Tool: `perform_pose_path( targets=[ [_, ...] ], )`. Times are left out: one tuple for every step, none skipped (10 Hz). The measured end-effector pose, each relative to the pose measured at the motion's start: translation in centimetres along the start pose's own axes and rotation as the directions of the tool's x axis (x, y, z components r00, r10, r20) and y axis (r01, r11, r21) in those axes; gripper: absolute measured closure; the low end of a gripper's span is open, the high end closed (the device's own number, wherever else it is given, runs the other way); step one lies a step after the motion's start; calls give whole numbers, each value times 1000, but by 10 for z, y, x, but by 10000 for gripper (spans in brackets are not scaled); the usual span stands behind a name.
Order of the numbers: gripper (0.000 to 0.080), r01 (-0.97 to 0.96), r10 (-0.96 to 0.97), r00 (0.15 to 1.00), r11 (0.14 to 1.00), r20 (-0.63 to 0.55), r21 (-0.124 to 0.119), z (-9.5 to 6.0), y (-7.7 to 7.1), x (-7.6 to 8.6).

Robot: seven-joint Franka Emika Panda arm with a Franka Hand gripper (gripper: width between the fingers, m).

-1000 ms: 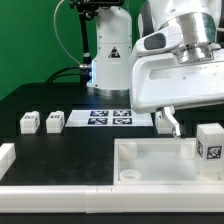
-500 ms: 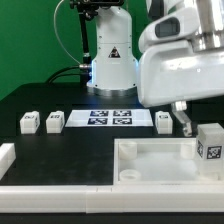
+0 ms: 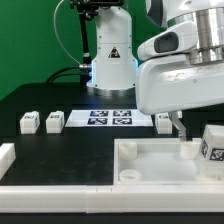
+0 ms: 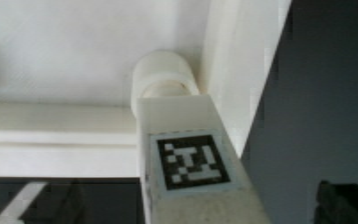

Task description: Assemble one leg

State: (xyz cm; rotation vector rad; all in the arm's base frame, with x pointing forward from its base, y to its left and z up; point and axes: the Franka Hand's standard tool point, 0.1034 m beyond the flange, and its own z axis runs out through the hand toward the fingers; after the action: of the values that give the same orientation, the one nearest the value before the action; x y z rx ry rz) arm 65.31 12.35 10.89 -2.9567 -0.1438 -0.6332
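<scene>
I see my claw [image 3: 178, 124] wide open, holding nothing. Just beside it the small white plastic leg block [image 3: 212, 143] stands over the big white tray's [image 3: 150, 160] corner socket, seemingly not yet fully seated.

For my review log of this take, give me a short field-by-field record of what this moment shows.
arm: over the tray's near corner on the exterior view's right
gripper: fingers open, holding nothing visible
leg: tilted in the tray at that corner, marker showing
other legs: two on the exterior view's left of the marker board, one at its right end
base: behind the board
</scene>
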Motion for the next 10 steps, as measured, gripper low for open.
perform_pose_path(
  targets=[
    [151,0,0,1000,1000,0,0,0,0,0],
    [151,0,0,1000,1000,0,0,0,0,0],
    [151,0,0,1000,1000,0,0,0,0,0],
    [151,0,0,1000,1000,0,0,0,0,0],
    [151,-4,2,986,1000,167,9,10,0,-32],
    [151,-17,14,976,1000,215,9,7,2,-24],
    [151,-29,27,980,1000,198,8,2,1,-5],
    [151,-37,29,940,999,339,15,2,-1,-12],
    [151,-42,28,893,999,449,23,2,-1,-11],
    [151,-49,30,869,998,493,25,7,0,-3]
  ],
)
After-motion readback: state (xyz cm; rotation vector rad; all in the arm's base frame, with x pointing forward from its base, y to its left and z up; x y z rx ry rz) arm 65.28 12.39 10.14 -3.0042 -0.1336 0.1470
